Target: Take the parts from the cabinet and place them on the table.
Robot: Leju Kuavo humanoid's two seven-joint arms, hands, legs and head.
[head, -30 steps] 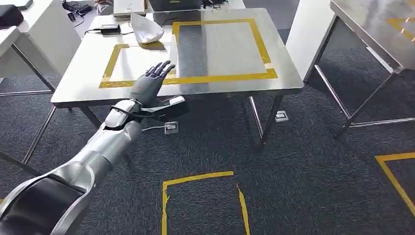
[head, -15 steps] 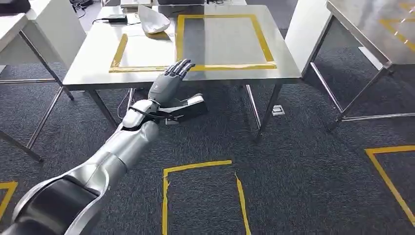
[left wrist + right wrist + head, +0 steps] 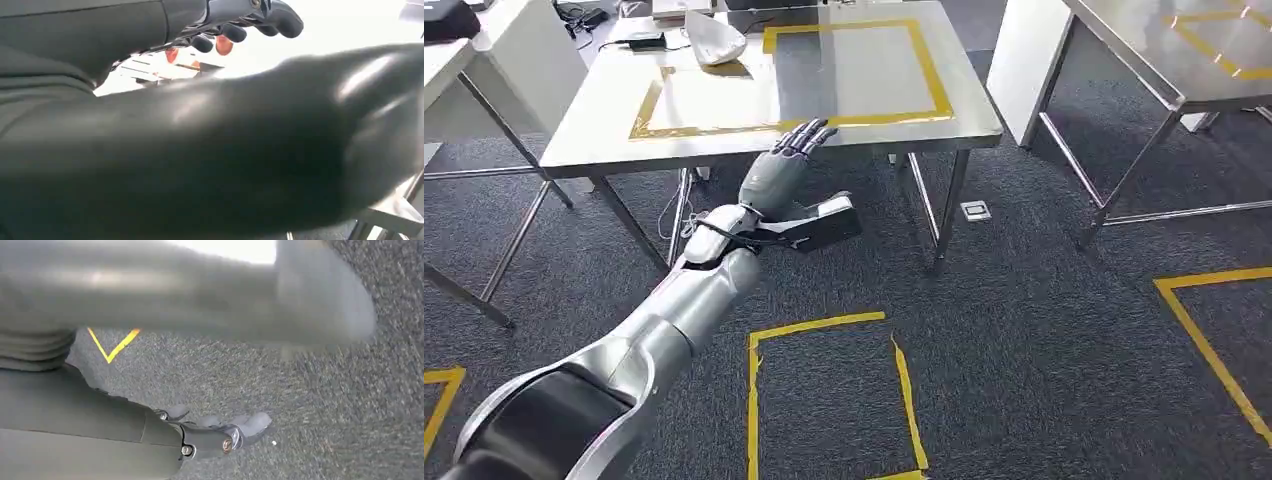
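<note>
Part (image 3: 712,40) sits on the table (image 3: 574,130) beside the taped squares, likely delivered; left hand (image 3: 786,165) empty, fingers extended; right hand (image 3: 220,432) hanging, grip unclear.

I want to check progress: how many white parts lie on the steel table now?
1: the white part lies at the far left of the steel table, just outside the tape frame's corner. Others may be out of view.
</note>
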